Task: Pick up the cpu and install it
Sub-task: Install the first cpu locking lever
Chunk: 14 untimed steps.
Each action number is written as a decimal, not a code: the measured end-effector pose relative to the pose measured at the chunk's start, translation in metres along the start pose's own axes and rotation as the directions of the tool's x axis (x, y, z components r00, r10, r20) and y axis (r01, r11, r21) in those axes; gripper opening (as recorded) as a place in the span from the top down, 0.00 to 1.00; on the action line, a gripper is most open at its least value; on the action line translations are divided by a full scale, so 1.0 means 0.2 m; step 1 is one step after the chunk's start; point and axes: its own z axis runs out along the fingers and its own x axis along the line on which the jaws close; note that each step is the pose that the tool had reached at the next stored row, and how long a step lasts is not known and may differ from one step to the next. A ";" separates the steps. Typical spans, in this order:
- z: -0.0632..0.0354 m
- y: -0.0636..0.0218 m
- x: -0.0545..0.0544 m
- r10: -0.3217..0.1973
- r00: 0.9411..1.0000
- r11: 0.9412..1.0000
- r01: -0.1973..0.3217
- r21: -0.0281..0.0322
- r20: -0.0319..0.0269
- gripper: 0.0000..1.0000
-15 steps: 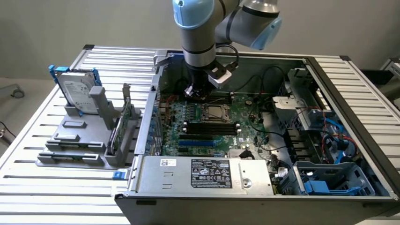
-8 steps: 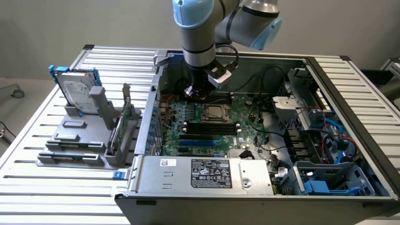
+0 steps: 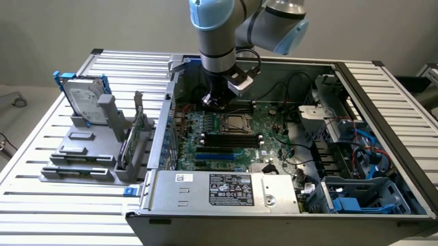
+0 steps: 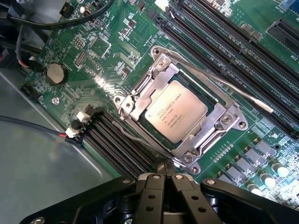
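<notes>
Exterior view: slatted table [image 3: 31, 169], grey wall [image 3: 102, 23]

**Soft light outside, glare on the board**

Even, bright light washes the tabletop [image 3: 41, 154] pale in the exterior view. The inside of the case [image 3: 386, 97] lies in shade. In the wrist view, white glare streaks the board [image 4: 100, 84], the cpu [image 4: 176, 111] gleams softly, and the hand [image 4: 164, 169] is dark.

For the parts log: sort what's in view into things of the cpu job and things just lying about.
Job: cpu, lying in the socket frame; hand, shut, close beside it.
Lying about: hard drive; power supply; coin battery.
</notes>
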 end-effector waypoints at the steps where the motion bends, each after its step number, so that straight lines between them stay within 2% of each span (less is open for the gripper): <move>1: 0.003 -0.002 0.00 0.000 1.000 1.000 0.000 0.000 0.000 0.89; 5: 0.007 -0.006 0.00 -0.001 1.000 1.000 0.001 -0.004 0.003 0.89; 14: -0.021 -0.027 -0.01 -0.001 1.000 1.000 0.001 -0.005 0.004 0.89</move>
